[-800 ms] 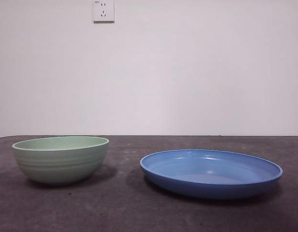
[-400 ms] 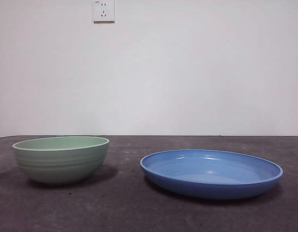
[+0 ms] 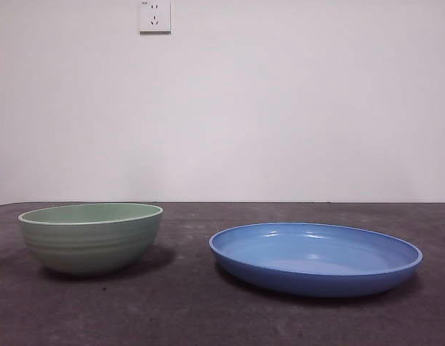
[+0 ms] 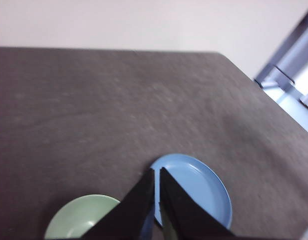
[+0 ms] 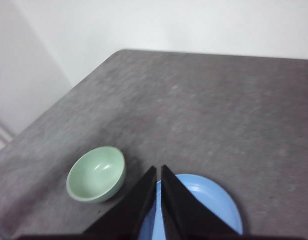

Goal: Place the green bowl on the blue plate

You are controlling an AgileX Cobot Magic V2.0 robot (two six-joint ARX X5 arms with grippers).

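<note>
Both the left gripper and right gripper hang clenched, grasping nothing, well above the green bowl and blue plate. A pinch on the bowl's sloped, ridged wall could slip or tip it.

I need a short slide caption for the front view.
Green bowl and blue plate standing apart on the dark table.

This looks like a bare test room or lab rather than a home. A dark grey, matte-topped bench stands against a plain white wall with nothing on it but a white plastic wall socket at 11 o'clock in the front view. The left wrist view shows a pale window frame past the bench's corner.
</note>
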